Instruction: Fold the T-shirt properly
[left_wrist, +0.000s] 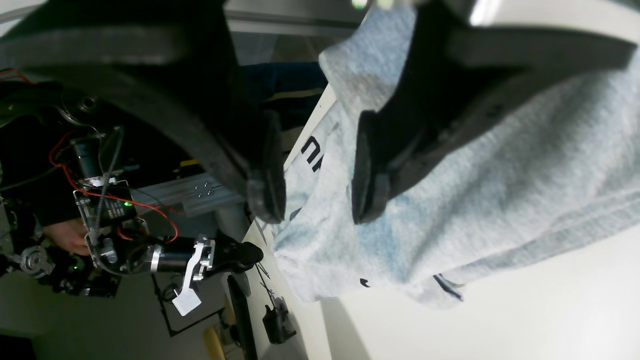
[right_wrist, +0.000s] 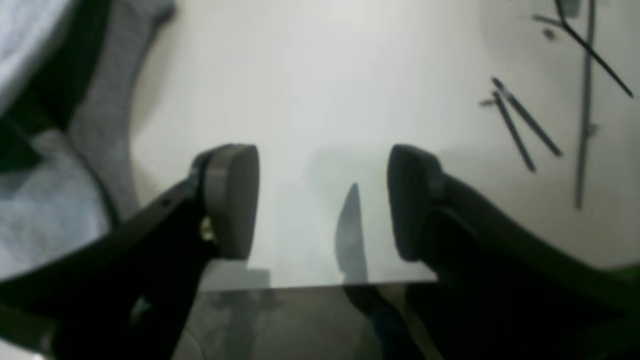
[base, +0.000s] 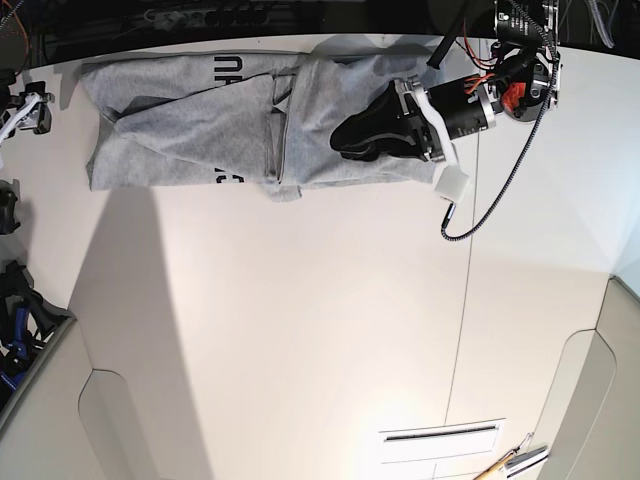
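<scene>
Lying beneath left end effector (base: 352, 140): T-shirt (base: 200, 125).

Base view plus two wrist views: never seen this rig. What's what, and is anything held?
This is a robot with two arms, each ending in a two-finger gripper. The base view looks straight down on a white table. Each wrist view comes from a camera riding on one arm, looking past its fingers. A grey T-shirt with black letters lies along one table edge, partly folded. The left gripper is part open above the shirt, holding nothing. The right gripper is open over bare table, holding nothing.
</scene>
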